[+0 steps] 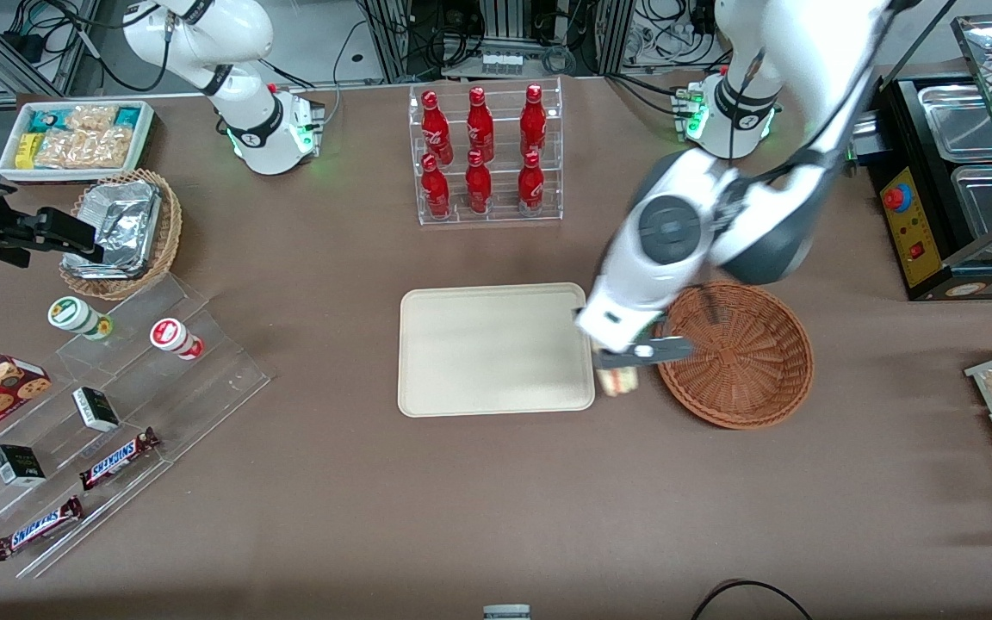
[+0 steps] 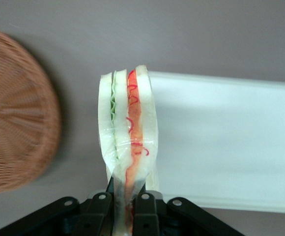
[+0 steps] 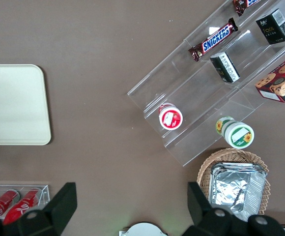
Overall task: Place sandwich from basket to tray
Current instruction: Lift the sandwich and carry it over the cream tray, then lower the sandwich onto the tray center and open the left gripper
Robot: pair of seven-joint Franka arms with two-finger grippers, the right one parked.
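My left gripper point(image 1: 619, 366) hangs above the table in the gap between the basket point(image 1: 741, 355) and the tray point(image 1: 496, 349), shut on the sandwich point(image 1: 619, 381). In the left wrist view the clear-wrapped sandwich point(image 2: 128, 123), white bread with green and red filling, stands between the black fingers point(image 2: 99, 209), pinched at its narrow end by the gripper point(image 2: 124, 206). The reddish-brown wicker basket point(image 2: 17, 115) holds nothing that I can see. The cream tray point(image 2: 226, 142) lies flat and bare beside the sandwich.
A clear rack of red bottles point(image 1: 485, 155) stands farther from the front camera than the tray. Toward the parked arm's end lie a tan foil-packet basket point(image 1: 121, 231), a white snack bin point(image 1: 74, 138) and acrylic steps with snacks point(image 1: 100, 430). A black food warmer point(image 1: 961, 189) sits at the working arm's end.
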